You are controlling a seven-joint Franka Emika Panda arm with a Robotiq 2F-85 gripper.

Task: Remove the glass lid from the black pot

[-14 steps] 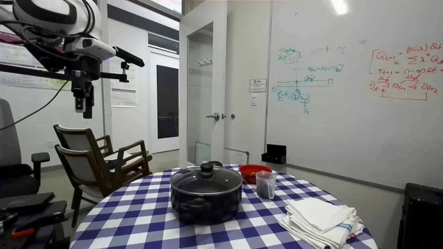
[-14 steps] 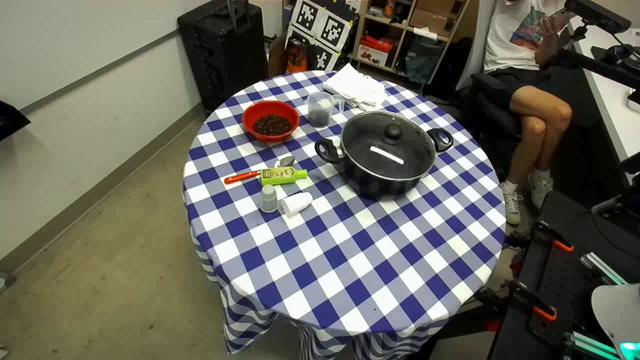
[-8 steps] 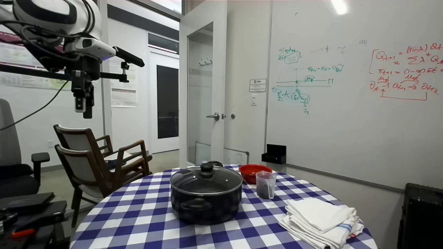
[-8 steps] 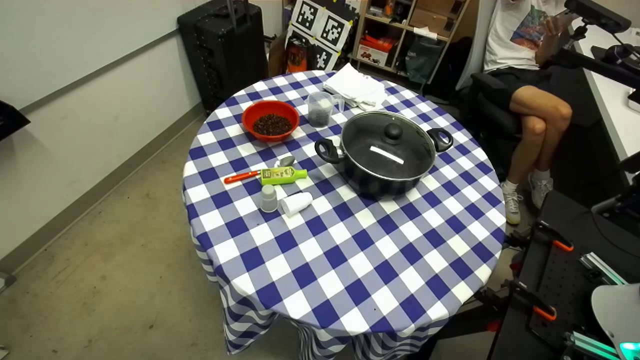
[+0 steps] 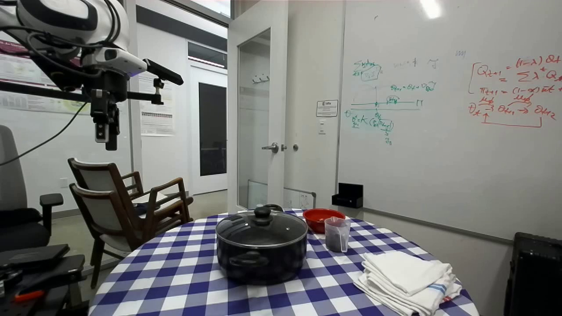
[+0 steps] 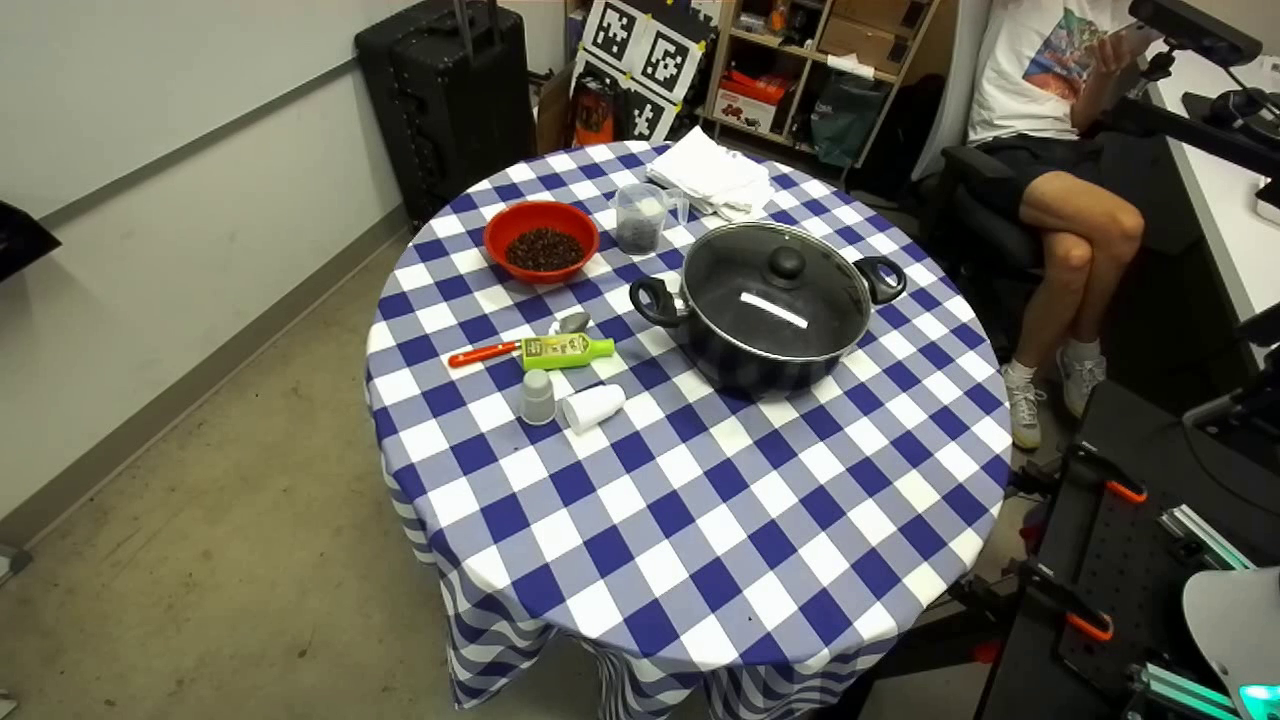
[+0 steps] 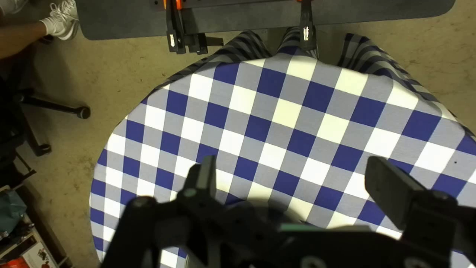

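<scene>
This looks like a robotics lab inside an office room. On the wall (image 5: 487,267) beside the round table (image 6: 700,550), a whiteboard (image 5: 439,175) carries handwritten formulas (image 5: 513,92) in green and red. A robot arm (image 5: 74,34) is raised higher than the table, and a black bench (image 7: 253,18) fitted with clamps (image 7: 174,28) stands just beside the table's edge. Near the table stand a board (image 6: 640,48) printed with black-and-white square markers (image 6: 613,32) and open shelving (image 6: 800,52) holding boxes (image 6: 748,110). A person (image 6: 1025,110) sits in an office chair (image 6: 958,85) near the table, with a white desk (image 6: 1225,200) farther from it. Beyond the table, in an exterior view, are wooden armchairs (image 5: 99,206), a glass-panelled door (image 5: 254,118) and a printed poster (image 5: 156,105).
</scene>
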